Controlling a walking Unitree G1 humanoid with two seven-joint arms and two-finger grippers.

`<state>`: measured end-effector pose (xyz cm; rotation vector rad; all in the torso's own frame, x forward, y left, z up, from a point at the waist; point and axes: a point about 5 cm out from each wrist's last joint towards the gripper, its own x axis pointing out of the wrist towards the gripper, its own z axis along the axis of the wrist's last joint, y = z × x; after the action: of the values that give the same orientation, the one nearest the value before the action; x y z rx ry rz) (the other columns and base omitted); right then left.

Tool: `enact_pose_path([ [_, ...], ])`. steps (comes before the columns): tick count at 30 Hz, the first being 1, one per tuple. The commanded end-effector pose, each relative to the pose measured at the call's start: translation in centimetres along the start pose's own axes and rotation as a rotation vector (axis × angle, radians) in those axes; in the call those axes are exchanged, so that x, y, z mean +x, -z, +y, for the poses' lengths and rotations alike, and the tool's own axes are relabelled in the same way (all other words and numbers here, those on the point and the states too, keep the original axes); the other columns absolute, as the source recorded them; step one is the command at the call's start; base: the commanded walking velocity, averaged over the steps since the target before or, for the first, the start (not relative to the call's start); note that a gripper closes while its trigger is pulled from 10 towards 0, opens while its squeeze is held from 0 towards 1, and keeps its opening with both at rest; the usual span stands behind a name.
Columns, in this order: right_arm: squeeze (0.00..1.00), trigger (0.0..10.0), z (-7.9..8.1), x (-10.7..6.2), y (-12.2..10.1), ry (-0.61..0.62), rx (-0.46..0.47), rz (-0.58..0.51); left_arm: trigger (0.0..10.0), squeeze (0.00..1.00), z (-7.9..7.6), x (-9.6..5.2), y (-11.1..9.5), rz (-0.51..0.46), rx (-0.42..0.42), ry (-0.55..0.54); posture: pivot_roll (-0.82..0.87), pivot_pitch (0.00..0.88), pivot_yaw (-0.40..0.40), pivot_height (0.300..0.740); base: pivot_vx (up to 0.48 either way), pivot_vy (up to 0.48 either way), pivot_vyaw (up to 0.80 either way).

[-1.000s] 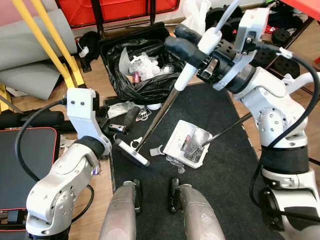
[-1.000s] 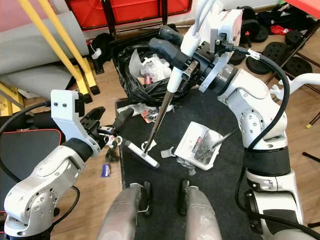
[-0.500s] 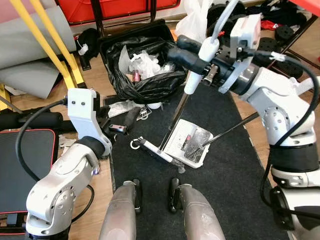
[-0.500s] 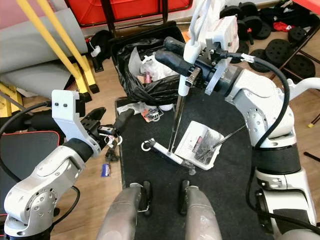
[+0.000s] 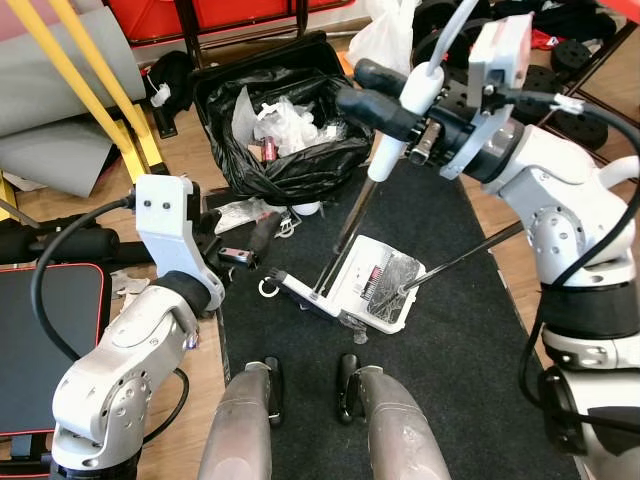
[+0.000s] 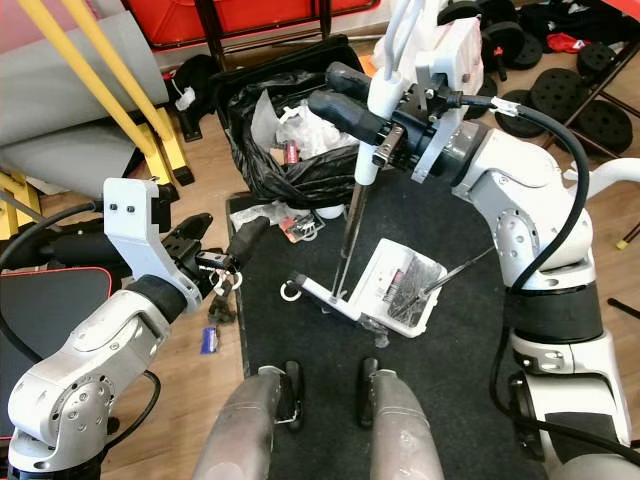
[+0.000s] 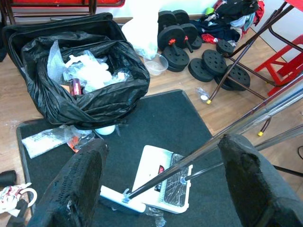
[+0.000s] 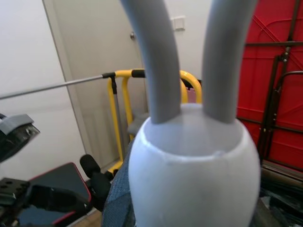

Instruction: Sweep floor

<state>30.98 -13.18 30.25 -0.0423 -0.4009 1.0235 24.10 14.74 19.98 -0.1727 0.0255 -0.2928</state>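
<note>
Left eye view: the right gripper is held above the dark rough-pile mat, its black padded fingers clamped round the white plastic grip of the thin chrome-shafted broom. The broom's flat white head is pressed against the edge of the white square plastic dustpan, which carries crumpled clear wrap and a thin metal handle rising toward the right arm. Behind it, a crinkled black plastic rubbish bag stuffed with white paper is seen in a black case.

Right eye view: the left gripper is held high beside the mat's edge over the wooden floor, its fingers spread and empty. Paper scraps are scattered near the bag.

Left wrist view: two textured black fingers are shown wide apart, the dustpan and broom head between them; round black iron weight plates lie beyond.

Right wrist view: the rounded white grip with two grey tubes is seen close up; yellow tubular rails stand behind.
</note>
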Motion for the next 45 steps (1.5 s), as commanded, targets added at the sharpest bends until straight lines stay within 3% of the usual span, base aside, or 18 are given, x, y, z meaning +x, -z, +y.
enact_pose_path([
  [1, 0.00, 10.0, 0.6, 0.1, -1.2, -0.037, 0.012, -0.092, 10.0, 0.00, -0.4, -0.3, 0.1, 0.016, -0.003, 0.061, 0.11, 0.306, -0.043, 0.740, 0.000, 0.000, 0.00],
  [10, 0.00, 10.0, 0.6, 0.3, 0.0, -0.030, 0.049, -0.072, 10.0, 0.00, -0.4, -0.4, 0.1, 0.018, -0.011, 0.065, 0.11, 0.311, -0.043, 0.740, 0.000, 0.000, 0.00],
  [14, 0.00, 10.0, 0.4, 0.2, 1.8, 0.012, 0.009, 0.008, 10.0, 0.00, -0.5, -0.6, 0.1, 0.022, -0.011, 0.070, 0.13, 0.307, -0.037, 0.740, 0.000, 0.000, 0.00],
  [18, 0.00, 10.0, 0.2, 0.0, 2.1, 0.044, -0.038, 0.043, 10.0, 0.00, -0.5, -0.7, 0.1, 0.025, -0.011, 0.073, 0.13, 0.305, -0.035, 0.740, 0.000, 0.000, 0.00],
  [22, 0.00, 10.0, -0.1, 0.0, 1.8, 0.069, -0.099, 0.044, 10.0, 0.00, -0.5, -0.7, 0.1, 0.027, -0.013, 0.076, 0.13, 0.313, -0.033, 0.740, 0.000, 0.000, 0.00],
  [26, 0.00, 10.0, -0.8, 0.1, 0.3, 0.095, -0.230, 0.030, 10.0, 0.00, -0.5, -0.7, 0.1, 0.027, -0.015, 0.073, 0.13, 0.317, -0.033, 0.740, 0.000, 0.000, 0.00],
  [45, 0.00, 10.0, -1.6, 0.0, -0.6, 0.120, -0.291, 0.013, 10.0, 0.00, -0.5, -0.5, 0.1, 0.026, -0.020, 0.071, 0.12, 0.318, -0.035, 0.740, 0.000, 0.000, 0.00],
])
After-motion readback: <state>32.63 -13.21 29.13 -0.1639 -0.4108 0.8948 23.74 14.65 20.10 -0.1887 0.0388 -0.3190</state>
